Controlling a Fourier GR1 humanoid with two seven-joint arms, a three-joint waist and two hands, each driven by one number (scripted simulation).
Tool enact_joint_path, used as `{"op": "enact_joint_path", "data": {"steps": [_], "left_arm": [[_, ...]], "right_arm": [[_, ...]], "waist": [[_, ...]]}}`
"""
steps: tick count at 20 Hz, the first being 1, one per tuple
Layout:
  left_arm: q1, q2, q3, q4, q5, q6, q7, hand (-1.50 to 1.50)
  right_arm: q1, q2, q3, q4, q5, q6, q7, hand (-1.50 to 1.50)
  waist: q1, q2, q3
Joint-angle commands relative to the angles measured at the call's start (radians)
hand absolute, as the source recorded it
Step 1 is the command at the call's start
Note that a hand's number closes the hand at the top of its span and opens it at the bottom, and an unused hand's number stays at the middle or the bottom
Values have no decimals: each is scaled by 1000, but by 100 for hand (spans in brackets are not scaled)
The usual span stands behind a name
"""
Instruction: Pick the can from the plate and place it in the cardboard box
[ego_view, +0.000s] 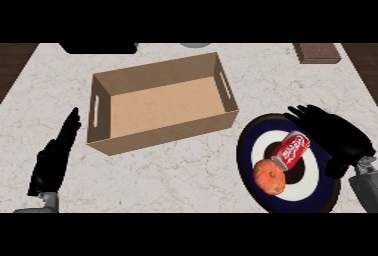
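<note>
Can (291, 148) position: lying on its side on the plate (253, 131), its lower end touching an orange-brown potato (270, 175) that rests on the same plate. Right hand (336, 134) position: at the plate's right edge, just beside the can, fingers spread and slightly curved, closed on nothing. Left hand (53, 156) position: resting at the counter's (184, 165) left side, fingers straight and together, well apart from the work. Cardboard box (157, 102) position: open-topped, up and to the left of the plate. Risks: the can may roll off-centre if the fingers meet its curved side unevenly; the potato may be nudged across the plate because it touches the can; the can may clip the box's near right wall during transfer if carried too low.
</note>
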Motion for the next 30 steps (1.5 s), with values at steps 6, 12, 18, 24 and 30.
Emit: {"op": "enact_joint_path", "data": {"steps": [6, 12, 18, 24, 30], "left_arm": [[24, -1, 37, 3, -4, -58, -24, 0], [-18, -68, -23, -57, -77, -5, 68, 0], [-17, 13, 88, 4, 11, -92, -5, 0], [-60, -47, 7, -24, -45, -61, 42, 0], [-101, -57, -31, -26, -47, -88, 26, 0]], "right_arm": [[9, 44, -20, 61, 105, -37, -40, -150], [-96, 90, -46, 183, 121, 9, -61, 150], [-32, 54, -66, 164, 174, -265, -134, 150], [-350, 158, -47, 429, 125, -231, -265, 150], [-562, 167, -93, 602, 16, -168, -481, 150]], "waist": [[0, 0, 0], [2, 1, 0], [-1, 0, 0], [74, 23, 3], [153, 53, 6]]}}
